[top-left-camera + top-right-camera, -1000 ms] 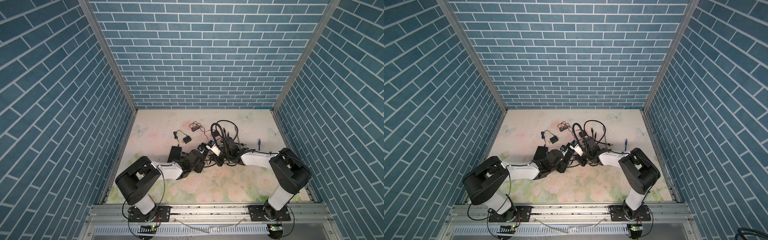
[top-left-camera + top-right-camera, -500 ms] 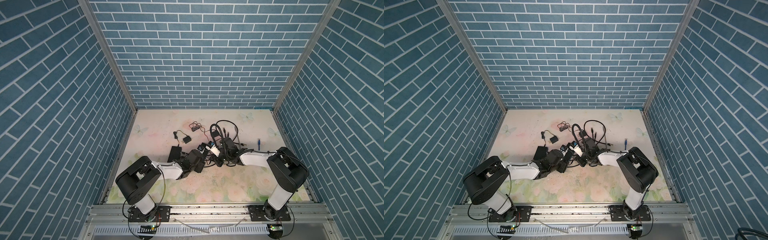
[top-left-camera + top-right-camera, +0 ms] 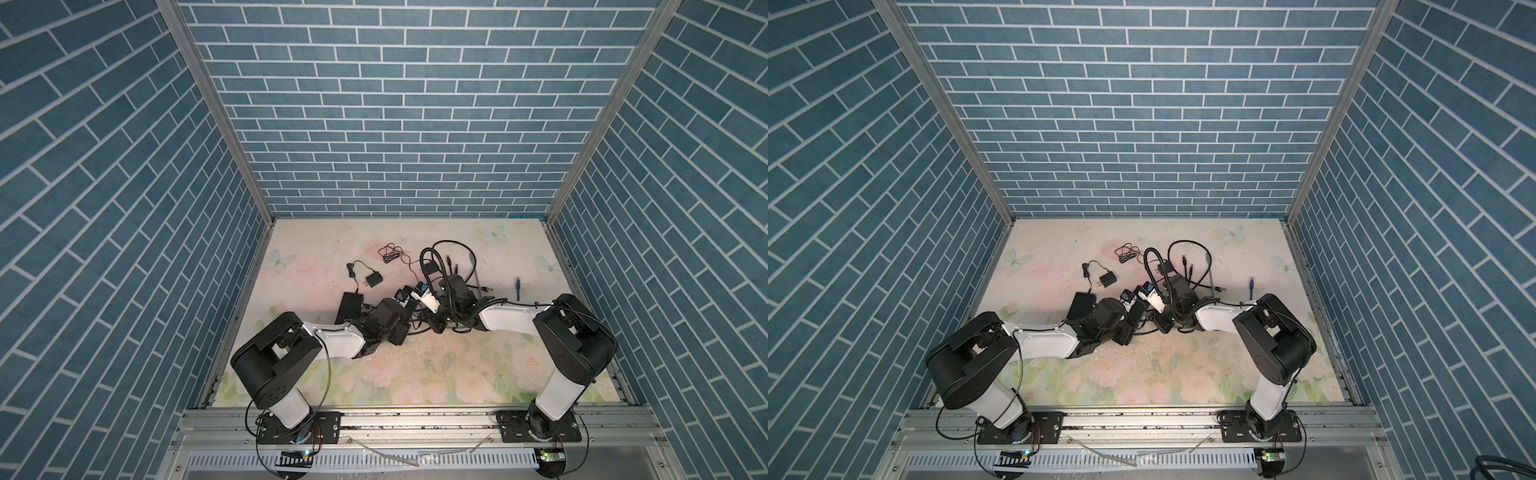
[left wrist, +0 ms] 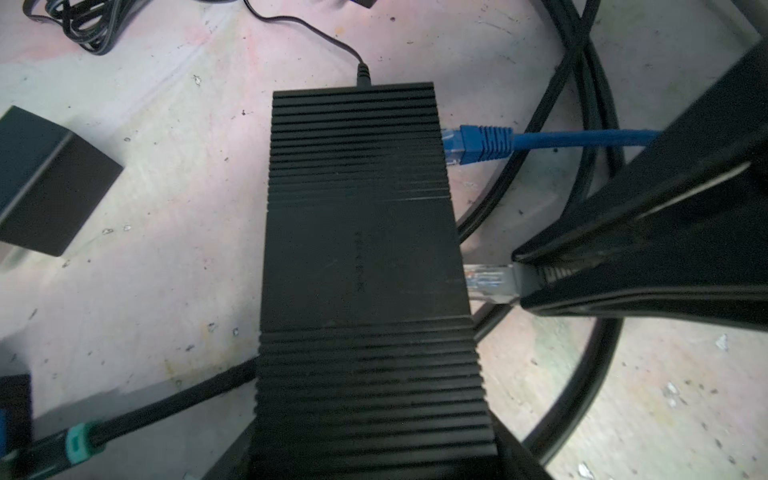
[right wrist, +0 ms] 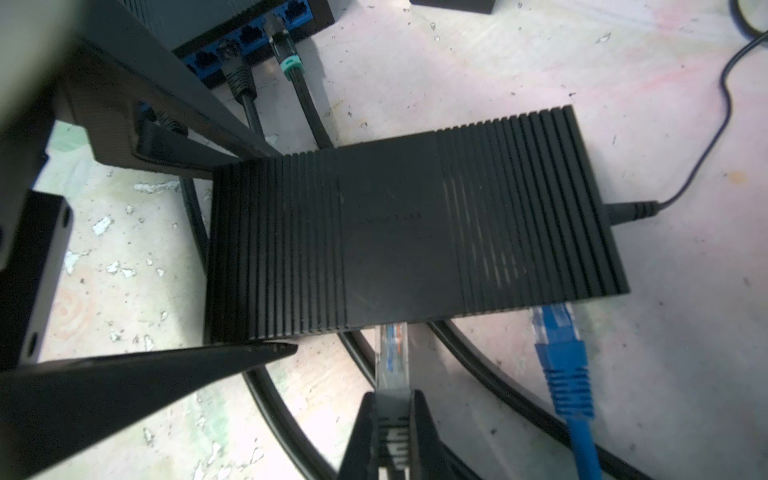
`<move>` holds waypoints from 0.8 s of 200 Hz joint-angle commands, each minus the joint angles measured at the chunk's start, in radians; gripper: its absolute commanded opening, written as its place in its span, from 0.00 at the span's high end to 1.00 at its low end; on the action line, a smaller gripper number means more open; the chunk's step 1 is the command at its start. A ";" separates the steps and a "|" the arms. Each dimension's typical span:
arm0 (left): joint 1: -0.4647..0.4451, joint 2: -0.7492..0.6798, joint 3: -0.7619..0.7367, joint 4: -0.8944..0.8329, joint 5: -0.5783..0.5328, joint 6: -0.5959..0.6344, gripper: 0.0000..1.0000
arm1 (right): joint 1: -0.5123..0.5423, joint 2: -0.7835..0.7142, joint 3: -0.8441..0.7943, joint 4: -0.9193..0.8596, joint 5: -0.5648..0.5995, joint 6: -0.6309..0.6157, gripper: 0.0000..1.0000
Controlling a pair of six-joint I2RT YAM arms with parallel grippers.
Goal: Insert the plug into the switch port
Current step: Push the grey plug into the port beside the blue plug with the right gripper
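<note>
At the left of the table [image 3: 457, 374] we see a black brick [image 3: 351, 305] lying flat, with the left arm stretched past it. Next is the left gripper [image 5: 274, 251]. Its two fingers [image 5: 145, 382] press against the long sides of the switch [image 4: 361, 249] at one end, so we read it as clamped on the switch. The switch is held over the cables near the middle. In both top views the arms hide most of it, so we place it from the wrist views.

Past the left gripper in the right wrist view, a second switch [image 5: 245, 39] has two black cables [image 5: 245, 83] seated in its blue ports.

Along the held switch's port side, one port holds a blue plug [image 4: 478, 145], with its boot and cable trailing out. Further along that side, apart from the blue one, the clear plug [image 5: 390, 353] points straight at the switch. Its tip meets the switch's edge, but we cannot tell how far in it sits. Right behind it, the right gripper [image 5: 392, 399] is pinched tight on the plug's grey boot.

Far right, a loose blue cable end [image 3: 517, 286] rests alone.
</note>
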State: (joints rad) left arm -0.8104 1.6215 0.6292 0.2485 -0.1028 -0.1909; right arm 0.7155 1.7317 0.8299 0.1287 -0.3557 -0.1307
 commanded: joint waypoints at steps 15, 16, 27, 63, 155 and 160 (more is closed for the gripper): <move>-0.012 -0.002 -0.006 0.020 0.125 0.021 0.46 | 0.022 0.005 -0.037 0.235 -0.025 -0.002 1.00; -0.012 -0.002 -0.006 0.022 0.128 0.021 0.46 | 0.023 0.005 -0.039 0.239 -0.025 -0.003 1.00; -0.012 -0.004 -0.006 0.024 0.145 0.025 0.46 | 0.029 0.008 -0.046 0.272 -0.025 -0.010 1.00; -0.012 -0.012 -0.001 0.018 0.167 0.024 0.46 | 0.043 -0.004 -0.100 0.409 -0.025 -0.011 1.00; -0.038 -0.022 0.002 0.044 0.356 0.106 0.49 | 0.052 0.027 -0.060 0.474 -0.055 -0.021 1.00; -0.042 -0.021 0.004 0.043 0.365 0.113 0.49 | 0.052 0.028 -0.056 0.479 -0.057 -0.021 1.00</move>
State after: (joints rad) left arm -0.7887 1.6176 0.6273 0.2520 -0.0395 -0.1608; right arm 0.7376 1.7409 0.7059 0.4103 -0.3325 -0.1387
